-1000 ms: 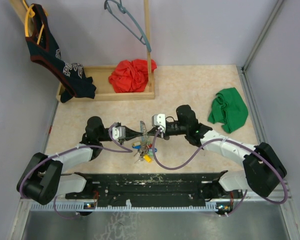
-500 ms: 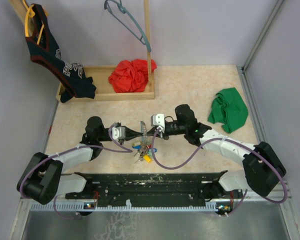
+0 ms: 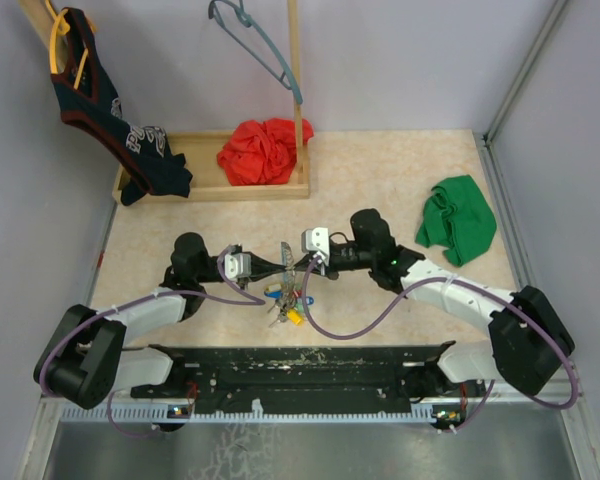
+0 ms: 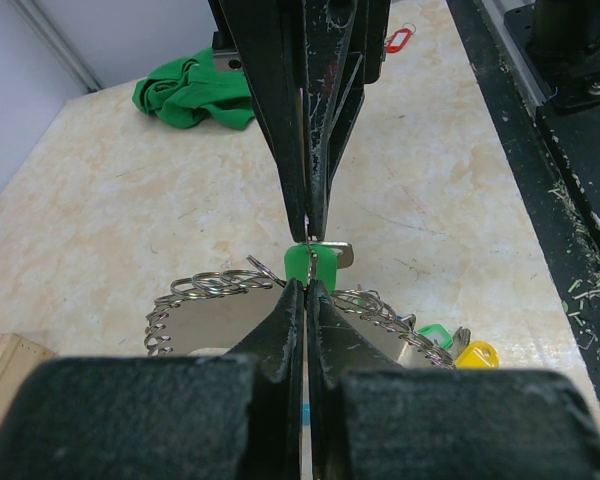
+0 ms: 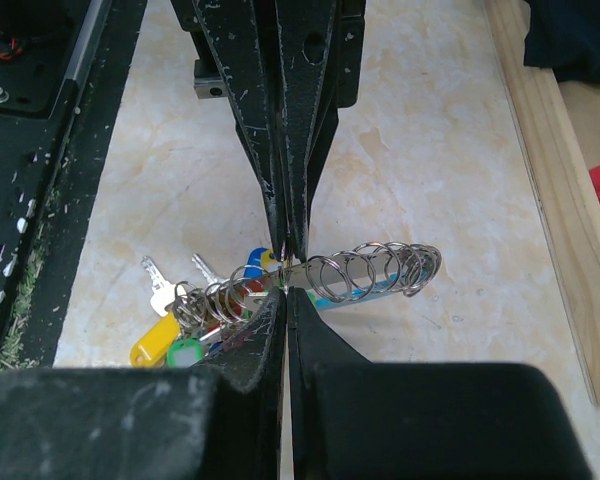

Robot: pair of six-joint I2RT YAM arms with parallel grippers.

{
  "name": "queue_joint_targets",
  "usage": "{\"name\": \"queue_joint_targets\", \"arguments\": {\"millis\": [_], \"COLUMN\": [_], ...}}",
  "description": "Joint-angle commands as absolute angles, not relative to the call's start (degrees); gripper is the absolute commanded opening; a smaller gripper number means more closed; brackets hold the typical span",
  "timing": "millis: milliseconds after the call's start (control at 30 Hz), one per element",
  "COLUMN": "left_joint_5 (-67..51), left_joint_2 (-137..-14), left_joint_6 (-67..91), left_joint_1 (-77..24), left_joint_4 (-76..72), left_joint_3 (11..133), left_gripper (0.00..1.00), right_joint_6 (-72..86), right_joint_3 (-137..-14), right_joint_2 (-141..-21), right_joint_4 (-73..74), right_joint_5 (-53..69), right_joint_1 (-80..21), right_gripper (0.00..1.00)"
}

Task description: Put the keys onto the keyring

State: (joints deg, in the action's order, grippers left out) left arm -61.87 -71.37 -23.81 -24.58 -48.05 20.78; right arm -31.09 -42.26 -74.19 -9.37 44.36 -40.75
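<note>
The keyring (image 3: 287,268) is a grey hoop threaded with several small wire rings. It hangs edge-on between both grippers over the table. In the right wrist view it runs crosswise (image 5: 372,270), its light-blue section on the underside. My left gripper (image 4: 307,286) is shut with its tips at the keyring's rim (image 4: 212,300). My right gripper (image 5: 285,291) comes in from the opposite side, shut on a green-headed key (image 4: 308,262) right at the hoop. The other keys (image 5: 185,318), with yellow, green and blue tags, hang in a bunch at the hoop's low end (image 3: 286,300).
A green cloth (image 3: 458,218) lies at the right. A wooden tray (image 3: 212,185) with a red cloth (image 3: 262,150) stands at the back, with a dark shirt (image 3: 108,110) and a hanger (image 3: 255,40) above it. The black base rail (image 3: 300,365) runs close in front of the keys.
</note>
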Motion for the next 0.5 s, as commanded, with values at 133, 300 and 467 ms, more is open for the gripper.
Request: {"name": "queue_joint_targets", "arguments": {"millis": [133,300,467], "left_joint_5": [-62.1,-62.2,-62.5], "left_joint_2": [-71.4,-71.3,-71.4], "left_joint_6": [-23.3,-23.3,-23.3], "left_joint_1": [-24.1,-24.2,-24.2], "left_joint_4": [-50.6,-50.6,-50.6], "left_joint_3": [22.1,22.1,22.2], "left_gripper": [0.00,0.00,0.00], "right_joint_6": [-31.6,-31.6,-31.3], "right_joint_3": [-43.5,-43.5,-43.7], "right_joint_2": [-71.8,-72.1,-73.0], "right_joint_4": [-10.4,-10.3,-11.1], "right_joint_5": [45.6,45.9,45.8], "right_joint_1": [-41.1,-41.1,-41.1], "right_gripper": [0.00,0.00,0.00]}}
